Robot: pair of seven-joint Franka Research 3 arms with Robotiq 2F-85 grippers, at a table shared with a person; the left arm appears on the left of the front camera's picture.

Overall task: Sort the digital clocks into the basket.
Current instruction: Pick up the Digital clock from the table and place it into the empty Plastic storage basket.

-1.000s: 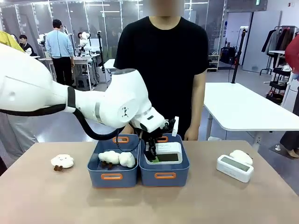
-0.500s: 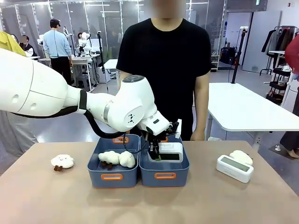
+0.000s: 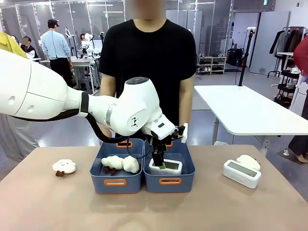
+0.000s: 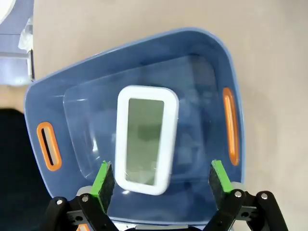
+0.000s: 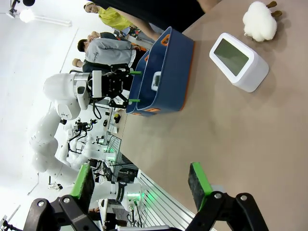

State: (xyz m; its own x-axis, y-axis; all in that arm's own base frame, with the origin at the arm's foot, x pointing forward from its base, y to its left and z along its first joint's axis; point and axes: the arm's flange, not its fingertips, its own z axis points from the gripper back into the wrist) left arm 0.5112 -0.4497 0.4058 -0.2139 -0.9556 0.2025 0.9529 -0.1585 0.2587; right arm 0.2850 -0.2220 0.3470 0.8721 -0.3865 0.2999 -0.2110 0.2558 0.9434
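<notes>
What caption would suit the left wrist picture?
Open left gripper above a digital clock lying face-up in the blue basket.

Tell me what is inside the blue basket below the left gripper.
One digital clock lies face up on the floor of the basket, with the open left gripper over it. The floor beneath the clock is covered.

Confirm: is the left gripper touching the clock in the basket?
Cannot tell. The left wrist view shows the left gripper open, one pad clear of the digital clock, the other lined up against its rim, depth unclear.
</notes>
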